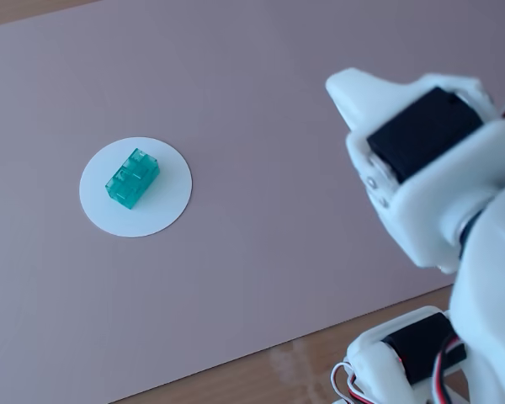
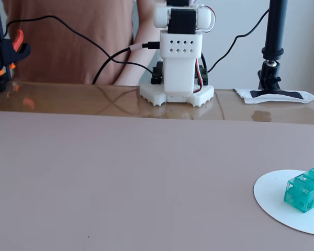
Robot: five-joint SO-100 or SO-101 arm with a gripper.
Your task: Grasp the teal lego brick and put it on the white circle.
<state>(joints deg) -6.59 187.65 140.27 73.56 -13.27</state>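
The brick (image 1: 133,178) (image 2: 305,189) is seen lying on the disc (image 1: 172,198) (image 2: 275,201), near its middle, on the mauve worktop (image 1: 278,168) (image 2: 120,178). The end effector (image 1: 353,97) is held well clear to the right in a fixed view; whether it is apart or together cannot be told.

No text, label, brand, number or sign can be read in either fixed view.
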